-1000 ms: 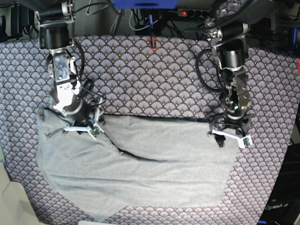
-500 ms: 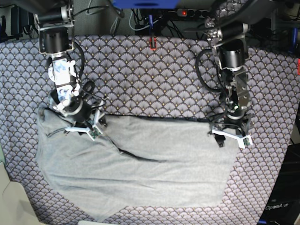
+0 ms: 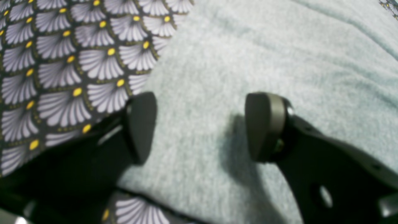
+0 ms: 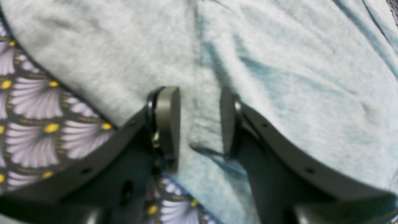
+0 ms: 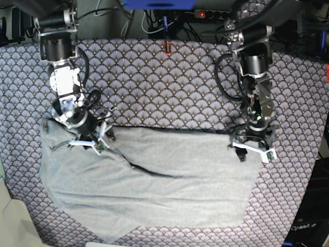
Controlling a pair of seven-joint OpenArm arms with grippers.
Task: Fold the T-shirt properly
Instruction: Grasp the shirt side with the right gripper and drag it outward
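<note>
The bench [image 5: 169, 77], under its fan-scale tablecloth [image 5: 180, 92], carries the T-shirt [image 5: 154, 185], spread wide across its near half, light grey, soft and rumpled, one dark crease running from its upper left. The right pincer [image 5: 91, 140] has shifted slightly back along the shirt's top left edge, its jaws half apart astride a ridge of cloth, not yet clamped. The left pincer [image 5: 252, 146] has not moved, gaping wide over the top right corner, holding nothing. The fold seems about to begin.

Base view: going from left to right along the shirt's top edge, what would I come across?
Bare tablecloth → right gripper over the T-shirt's corner → long stretch of T-shirt → left gripper at the other corner → tablecloth again.
</note>
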